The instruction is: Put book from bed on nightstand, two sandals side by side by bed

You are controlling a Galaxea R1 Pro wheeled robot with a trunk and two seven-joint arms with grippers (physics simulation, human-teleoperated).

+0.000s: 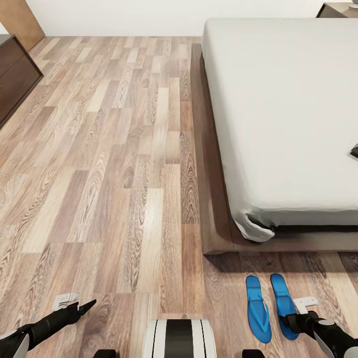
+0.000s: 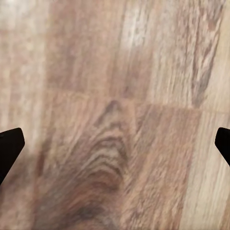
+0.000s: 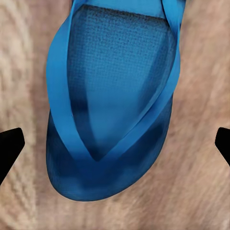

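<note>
Wood-plank floor [image 1: 114, 164], grey bed [image 1: 283, 114], blue sandals [image 1: 271, 306]

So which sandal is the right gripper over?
The sandal farther from the robot's left, not its twin. The right gripper sits over its near end, and the right wrist view looks straight down on it.

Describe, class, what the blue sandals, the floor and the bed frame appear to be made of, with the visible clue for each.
The sandals: likely foam or rubber, matte; the right wrist view shows a finely dimpled footbed and smooth straps. The floor: wood planks or wood-look laminate, with printed-looking grain and a faint sheen. The bed frame: dark brown wood, satin, with faint grain.
</note>
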